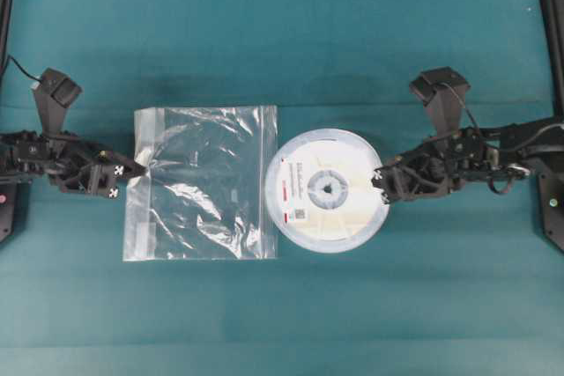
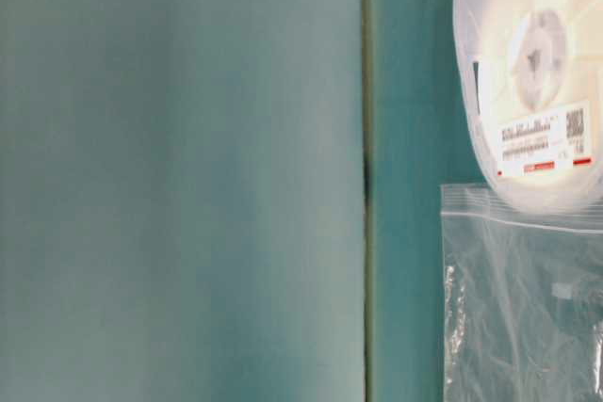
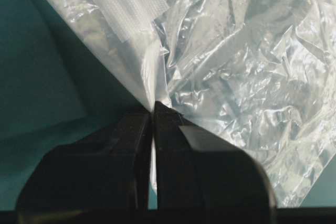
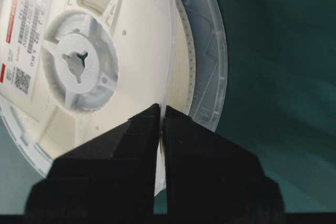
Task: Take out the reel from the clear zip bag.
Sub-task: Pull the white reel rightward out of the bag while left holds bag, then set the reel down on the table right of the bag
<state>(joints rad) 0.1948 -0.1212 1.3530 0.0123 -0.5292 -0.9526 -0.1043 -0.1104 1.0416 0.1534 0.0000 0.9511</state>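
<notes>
The white reel (image 1: 326, 189) lies outside the clear zip bag (image 1: 204, 184), just right of the bag's zip edge, label (image 1: 293, 191) facing up. The flattened, crinkly bag rests on the teal table. My left gripper (image 1: 132, 169) is shut on the bag's left edge, the plastic pinched between its jaws (image 3: 153, 109). At the reel's right rim, my right gripper (image 1: 381, 182) is shut on the thin upper flange (image 4: 161, 109). The table-level view shows the reel (image 2: 532, 72) above the bag (image 2: 523, 298).
Teal cloth covers the table (image 1: 282, 305), with a fold line (image 2: 366, 176) in the table-level view. Black frame posts (image 1: 553, 33) stand at both far corners.
</notes>
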